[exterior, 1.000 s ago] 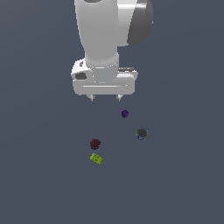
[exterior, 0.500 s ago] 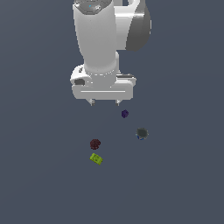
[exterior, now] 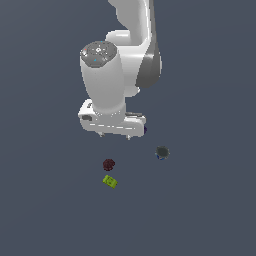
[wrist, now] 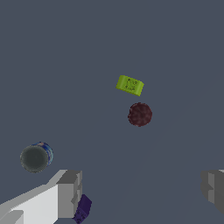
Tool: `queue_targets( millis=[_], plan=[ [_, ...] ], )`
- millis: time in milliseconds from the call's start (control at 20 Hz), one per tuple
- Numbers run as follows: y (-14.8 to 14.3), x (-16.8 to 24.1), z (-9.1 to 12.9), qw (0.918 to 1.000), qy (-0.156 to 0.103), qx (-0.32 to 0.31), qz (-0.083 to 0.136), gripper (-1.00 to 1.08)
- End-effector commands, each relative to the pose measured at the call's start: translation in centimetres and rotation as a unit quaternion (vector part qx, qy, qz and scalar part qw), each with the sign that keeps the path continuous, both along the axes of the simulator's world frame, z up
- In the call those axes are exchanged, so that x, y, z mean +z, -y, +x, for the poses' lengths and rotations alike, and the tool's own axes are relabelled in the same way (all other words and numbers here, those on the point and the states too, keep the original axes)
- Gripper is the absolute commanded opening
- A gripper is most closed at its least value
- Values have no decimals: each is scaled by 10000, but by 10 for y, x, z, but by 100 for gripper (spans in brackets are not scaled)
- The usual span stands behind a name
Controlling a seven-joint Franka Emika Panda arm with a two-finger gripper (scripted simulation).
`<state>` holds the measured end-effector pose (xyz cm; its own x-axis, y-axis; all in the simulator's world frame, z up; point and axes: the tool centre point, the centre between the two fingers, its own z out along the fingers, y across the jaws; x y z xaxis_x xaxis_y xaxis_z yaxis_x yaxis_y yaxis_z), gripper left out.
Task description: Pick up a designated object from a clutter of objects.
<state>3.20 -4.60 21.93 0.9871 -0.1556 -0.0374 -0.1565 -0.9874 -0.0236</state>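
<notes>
The designated object, a dark maroon bumpy ball (exterior: 108, 164), lies on the grey floor; it also shows in the wrist view (wrist: 140, 114). My gripper (exterior: 115, 136) hangs above the floor, above and just behind the ball, open and empty. In the wrist view the gripper (wrist: 142, 192) shows two wide-apart fingertips (wrist: 70, 194), and the ball lies ahead of the gap. The rest of the clutter lies around it: a lime-green block (exterior: 110, 181) (wrist: 130, 85) close beside the ball, a can with a grey top and a blue label (exterior: 161, 152) (wrist: 36, 157), and a purple cube (wrist: 82, 209) next to one fingertip.
In the exterior view the purple cube (exterior: 145, 130) is almost hidden behind the hand's edge. The white arm rises above the hand. The floor is plain dark grey, with no walls or edges in view.
The hand has come down toward the floor and the items, and the arm's upper links have swung into view. The purple cube is now mostly covered by the hand. No item has moved.
</notes>
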Motion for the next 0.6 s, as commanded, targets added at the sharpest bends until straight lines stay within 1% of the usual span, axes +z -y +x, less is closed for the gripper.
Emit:
queue_targets(
  millis=[0, 300, 550],
  plan=[
    [8, -25, 8, 9997, 24, -231, -16, 100],
    [26, -84, 21, 9971, 85, -750, -77, 100],
    [38, -117, 25, 9944, 121, -1039, -125, 100]
  ],
)
